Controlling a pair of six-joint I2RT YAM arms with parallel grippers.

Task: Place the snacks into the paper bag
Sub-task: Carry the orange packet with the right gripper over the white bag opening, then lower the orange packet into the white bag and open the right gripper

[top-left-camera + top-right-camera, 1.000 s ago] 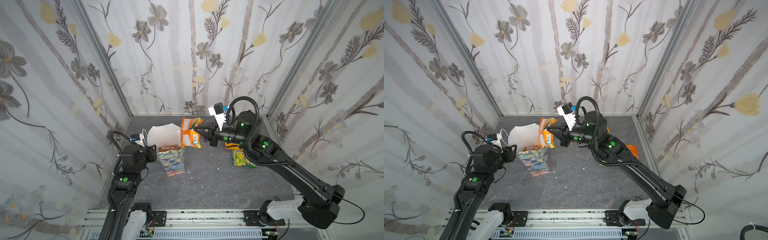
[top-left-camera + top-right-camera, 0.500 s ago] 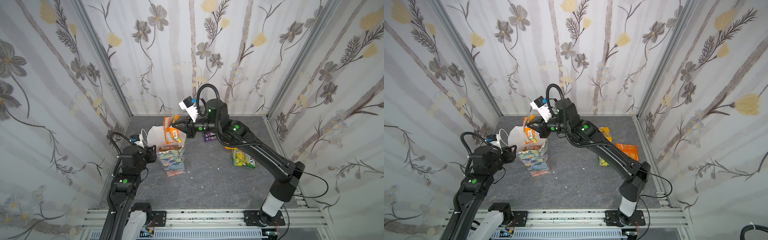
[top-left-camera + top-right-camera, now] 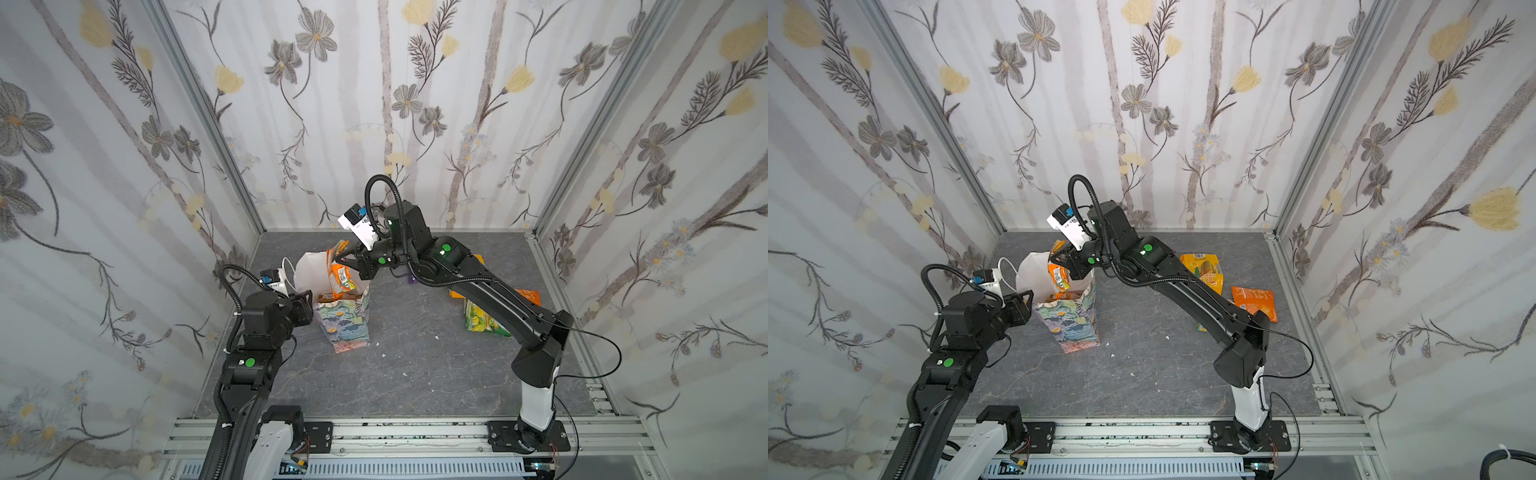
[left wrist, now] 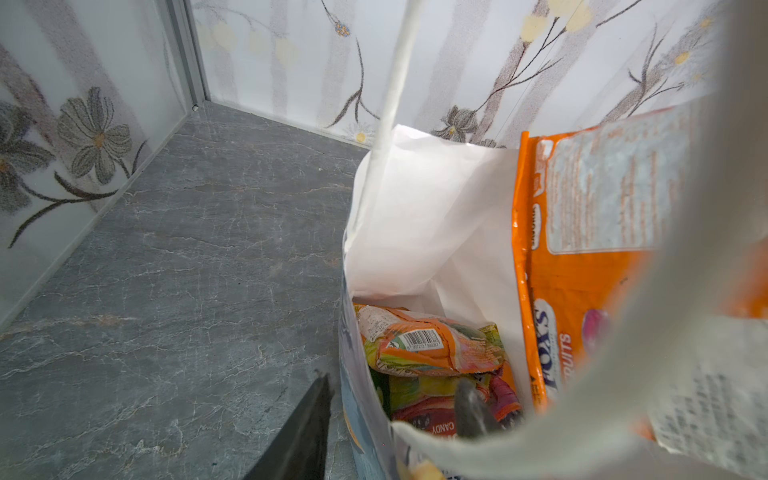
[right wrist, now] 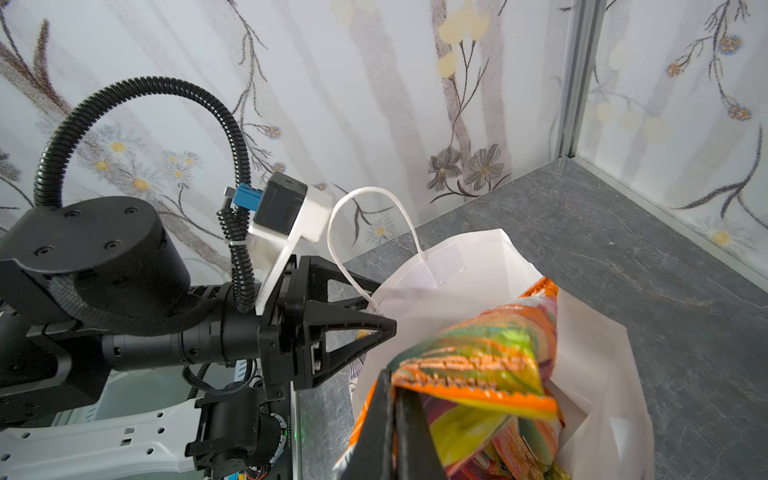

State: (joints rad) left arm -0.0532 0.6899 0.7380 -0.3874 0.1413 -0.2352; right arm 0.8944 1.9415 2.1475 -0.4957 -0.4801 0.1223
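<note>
Snack packet [image 3: 341,275], orange, FOX'S-marked, crinkly and glossy, mid-insertion: clenched in right jaws, dangling in mouth of standing paper bag [image 3: 347,322] left of desk [image 3: 415,374] centre. Other packets [image 4: 428,345] already inside. Left jaws part open astride bag's rim, not gripping it. Next, probably: lower deeper, then release clear of rim, avoiding snagging paper.

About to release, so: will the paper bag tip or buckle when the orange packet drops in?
Probably won't tip: the paper bag stands on a flat base, holds packets already, and the left gripper straddles its rim. Its thin, creased walls may buckle if the orange packet catches them.
</note>
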